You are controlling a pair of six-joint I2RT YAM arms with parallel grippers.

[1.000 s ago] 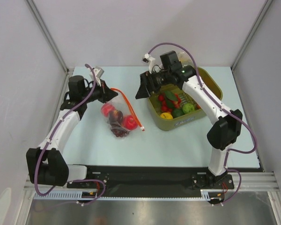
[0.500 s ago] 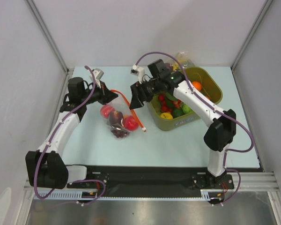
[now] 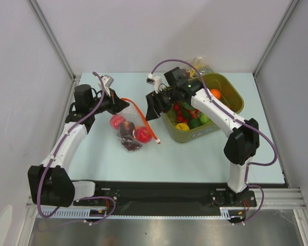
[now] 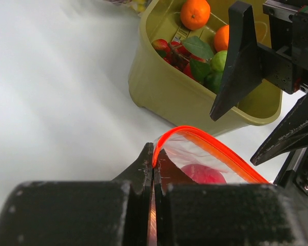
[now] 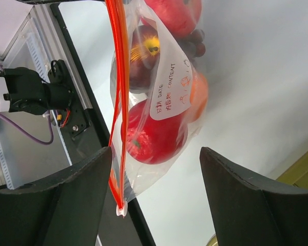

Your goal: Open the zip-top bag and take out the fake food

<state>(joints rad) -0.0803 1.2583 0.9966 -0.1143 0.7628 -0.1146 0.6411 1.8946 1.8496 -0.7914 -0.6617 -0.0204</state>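
The zip-top bag (image 3: 129, 128) hangs crinkled over the table, its red-orange zip strip (image 3: 143, 119) curving along its right side. Inside it is the fake food: two red apples (image 3: 142, 134), a dark maroon fruit (image 3: 127, 127) and a grape bunch (image 3: 129, 144). My left gripper (image 3: 124, 104) is shut on the strip's upper end (image 4: 155, 154), and the bag's mouth bows open beyond it (image 4: 210, 148). My right gripper (image 3: 151, 111) is open just right of the bag. Its fingers point toward the strip and an apple (image 5: 154, 134) without touching either.
An olive-yellow bin (image 3: 235, 95) stands right of the bag, holding oranges, limes, a lemon and small red pieces. Another clear bag (image 3: 201, 64) lies behind it. White walls close in the back and both sides of the table.
My right gripper has come down a little at the bag's right side. The left gripper and the bag have stayed put.
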